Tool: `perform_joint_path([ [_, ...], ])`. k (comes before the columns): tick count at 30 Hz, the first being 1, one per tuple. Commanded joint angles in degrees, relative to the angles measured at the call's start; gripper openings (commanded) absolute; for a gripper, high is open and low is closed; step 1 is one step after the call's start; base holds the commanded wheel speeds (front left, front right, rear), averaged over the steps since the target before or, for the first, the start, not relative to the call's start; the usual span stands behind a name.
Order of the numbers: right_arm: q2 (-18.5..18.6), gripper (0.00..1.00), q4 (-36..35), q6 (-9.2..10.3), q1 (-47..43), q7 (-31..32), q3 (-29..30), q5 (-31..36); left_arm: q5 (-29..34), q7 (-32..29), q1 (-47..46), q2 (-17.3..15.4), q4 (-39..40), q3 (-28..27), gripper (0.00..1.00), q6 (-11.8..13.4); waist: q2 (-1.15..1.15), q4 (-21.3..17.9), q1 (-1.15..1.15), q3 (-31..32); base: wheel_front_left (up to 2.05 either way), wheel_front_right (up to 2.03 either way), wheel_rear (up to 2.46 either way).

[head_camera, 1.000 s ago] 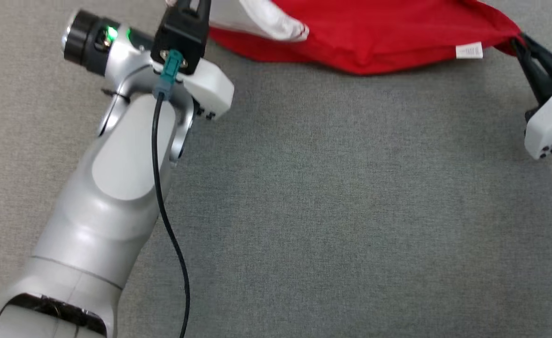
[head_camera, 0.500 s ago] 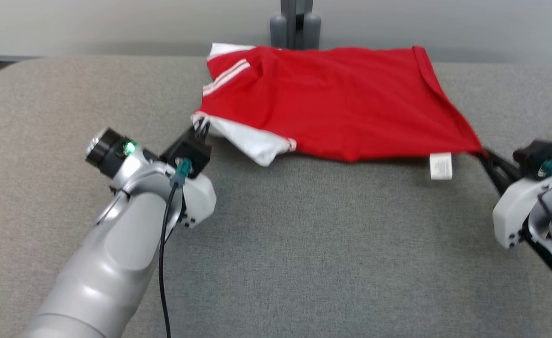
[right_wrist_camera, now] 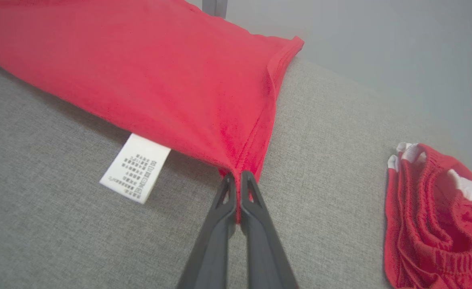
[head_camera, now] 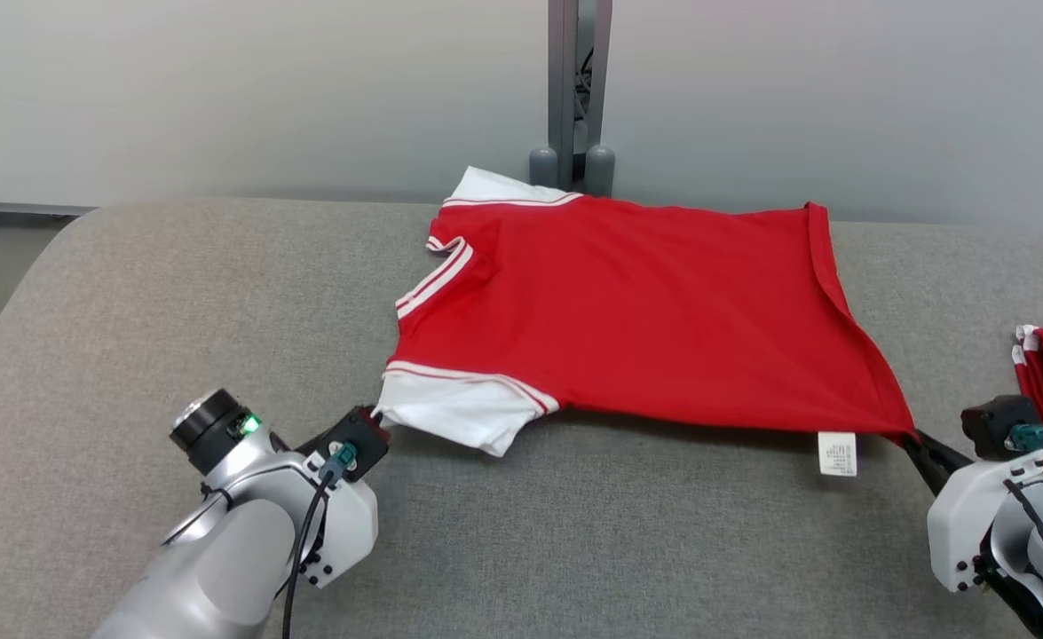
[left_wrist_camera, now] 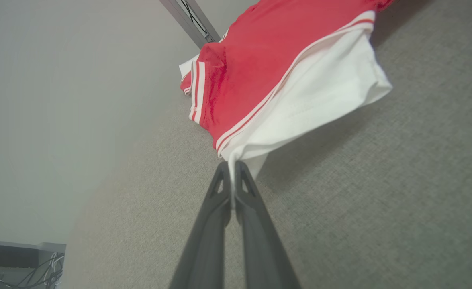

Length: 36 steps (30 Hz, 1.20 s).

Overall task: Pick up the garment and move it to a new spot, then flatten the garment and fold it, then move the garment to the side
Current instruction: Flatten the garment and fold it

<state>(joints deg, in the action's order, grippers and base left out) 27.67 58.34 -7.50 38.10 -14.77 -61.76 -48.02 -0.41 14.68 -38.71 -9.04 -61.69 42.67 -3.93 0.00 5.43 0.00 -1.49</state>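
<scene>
**Red soft cloth garment pinched at two corners**

One garment shaped like a shirt is spread on the grey, rough-woven padded surface, toward its far edge. The cloth is thin and smooth, with two white sleeves and thin white stripes. The near edge is lifted a little off the grey surface and pulled into two points.

The white sleeve corner is squeezed tight by the left gripper with two long dark fingers. The red hem corner is squeezed tight by the right gripper with two long dark fingers.

One small white square label with tiny dark print is hung under the hem, near the right gripper. One bunched red cloth pile with a crinkly stretchy band is laid at the right, apart from the garment. One straight grey metal post is stood behind the surface.
</scene>
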Motion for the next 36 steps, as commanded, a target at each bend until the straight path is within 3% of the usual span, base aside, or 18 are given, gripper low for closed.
perform_joint_path([
  [1,0.42,0.0,0.36,0.01,-1.03,0.34,-0.8,-1.54,-0.02,-0.17,1.1,-0.66,-0.38,0.34,0.0,-0.51,0.0,0.39,0.0,1.22,0.0,0.0,0.0],
  [12,1.1,0.0,-0.12,0.01,-4.02,-0.32,-4.56,-8.24,-2.83,-2.8,5.81,-0.85,-0.51,3.5,0.0,-3.28,0.0,0.98,0.0,3.52,0.0,0.0,0.0],
  [19,2.15,0.0,-1.98,0.01,-4.75,-0.49,-7.48,-6.98,-7.5,-6.89,8.71,-1.95,1.89,11.53,0.0,-3.5,0.0,0.79,0.0,4.68,0.0,0.0,0.0],
  [23,2.98,0.0,-3.48,0.01,-5.53,-0.51,-9.21,-6.9,-12.76,-10.28,9.12,-4.98,6.24,18.66,0.0,-3.52,0.0,0.82,0.0,5.35,0.0,0.0,0.0],
  [28,5.33,0.0,-8.97,0.01,-5.94,3.32,-11.13,-7.64,-20.06,-16.25,7.51,-11.2,15.5,27.95,0.0,-3.53,0.0,1.04,0.0,5.86,0.0,0.0,0.0],
  [36,12.18,0.0,-24.18,0.01,-7.88,13.07,-11.75,-8.7,-28.7,-30.07,9.65,-23.33,37.64,30.6,0.0,-3.54,0.0,0.77,0.0,5.99,0.0,0.0,0.0],
])
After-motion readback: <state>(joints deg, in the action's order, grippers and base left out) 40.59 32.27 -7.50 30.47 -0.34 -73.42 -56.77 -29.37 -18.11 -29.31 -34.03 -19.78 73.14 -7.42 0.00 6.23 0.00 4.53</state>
